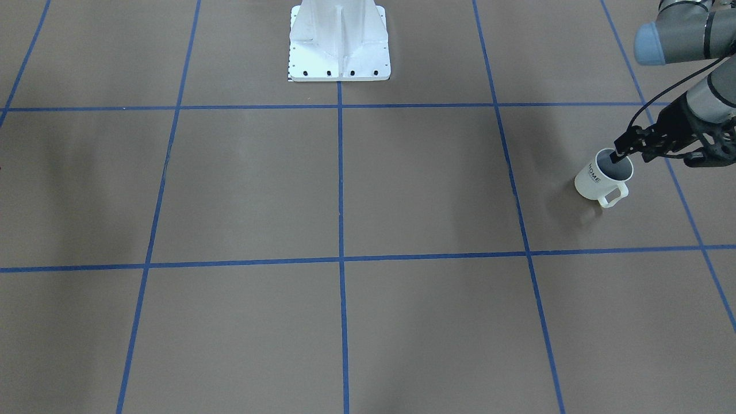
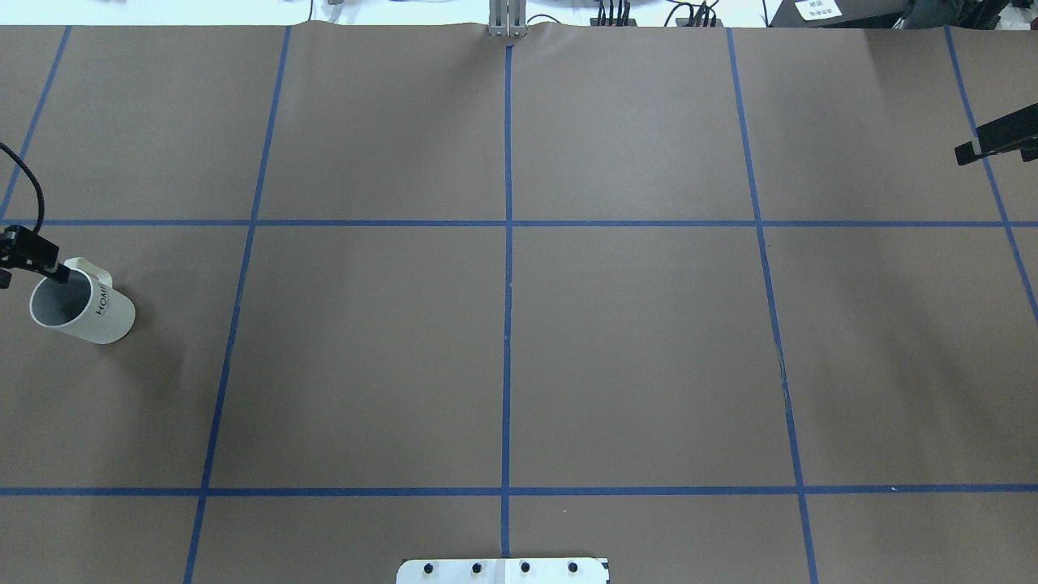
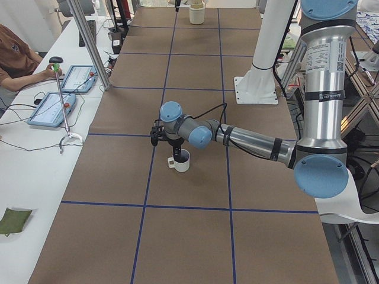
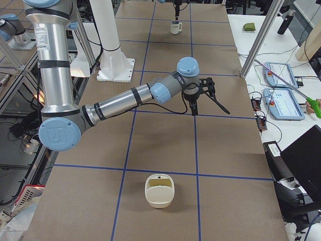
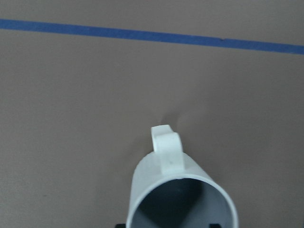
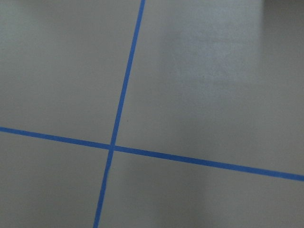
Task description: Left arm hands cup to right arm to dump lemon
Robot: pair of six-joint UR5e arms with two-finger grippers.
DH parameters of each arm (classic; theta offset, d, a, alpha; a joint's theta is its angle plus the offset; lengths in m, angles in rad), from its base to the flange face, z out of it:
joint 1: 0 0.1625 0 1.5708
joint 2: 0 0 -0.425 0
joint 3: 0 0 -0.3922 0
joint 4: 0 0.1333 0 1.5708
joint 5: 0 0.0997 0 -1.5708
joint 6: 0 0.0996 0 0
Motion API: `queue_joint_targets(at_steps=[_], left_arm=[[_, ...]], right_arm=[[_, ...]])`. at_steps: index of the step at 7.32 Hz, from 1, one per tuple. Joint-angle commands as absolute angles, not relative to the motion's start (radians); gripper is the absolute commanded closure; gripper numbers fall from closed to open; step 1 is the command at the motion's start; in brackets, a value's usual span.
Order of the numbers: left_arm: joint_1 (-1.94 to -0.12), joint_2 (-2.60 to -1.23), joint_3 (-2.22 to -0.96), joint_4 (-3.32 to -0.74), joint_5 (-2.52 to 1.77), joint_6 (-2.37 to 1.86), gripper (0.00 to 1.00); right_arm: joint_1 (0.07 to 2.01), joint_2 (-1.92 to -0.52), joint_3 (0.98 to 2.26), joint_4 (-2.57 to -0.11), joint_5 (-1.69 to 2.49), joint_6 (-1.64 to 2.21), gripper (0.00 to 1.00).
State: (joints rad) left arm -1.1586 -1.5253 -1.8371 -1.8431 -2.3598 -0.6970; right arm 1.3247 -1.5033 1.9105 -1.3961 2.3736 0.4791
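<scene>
At the frame's right the cup [image 1: 598,179] stands on the table [image 1: 345,201]; the left tool [image 1: 617,156] straddles its rim opposite the handle — likely keeping that free for handover — not clamped, but opening. The right tool [image 2: 996,139] is wide open and empty.

Brown paper table top [image 2: 632,349] spreading out under me, blue tape grid [image 2: 508,324] crossing it, white base plate [image 1: 339,52] at twelve o'clock facing me, white side bench [image 3: 29,177] with tablets [image 3: 50,109] at nine o'clock, soft even light
</scene>
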Motion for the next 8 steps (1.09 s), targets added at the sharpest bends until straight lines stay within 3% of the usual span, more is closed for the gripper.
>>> queue_joint_targets(at_steps=[1,4,8], left_arm=[[-1.279,-1.531,-1.861,-1.8,-2.362,-0.59,0.0],[-1.426,-1.571,-1.824,-1.57,-2.349,-0.263,0.0],[-1.523,-1.608,-1.672,-1.569,-2.353,-0.076,0.0]], right_arm=[[1.347,-1.508,1.905,-1.531,2.364,0.468,0.0],[1.435,-1.632,1.882,-1.56,2.367,0.202,0.0],[1.512,-1.706,1.855,-1.642,2.381,-0.064,0.0]])
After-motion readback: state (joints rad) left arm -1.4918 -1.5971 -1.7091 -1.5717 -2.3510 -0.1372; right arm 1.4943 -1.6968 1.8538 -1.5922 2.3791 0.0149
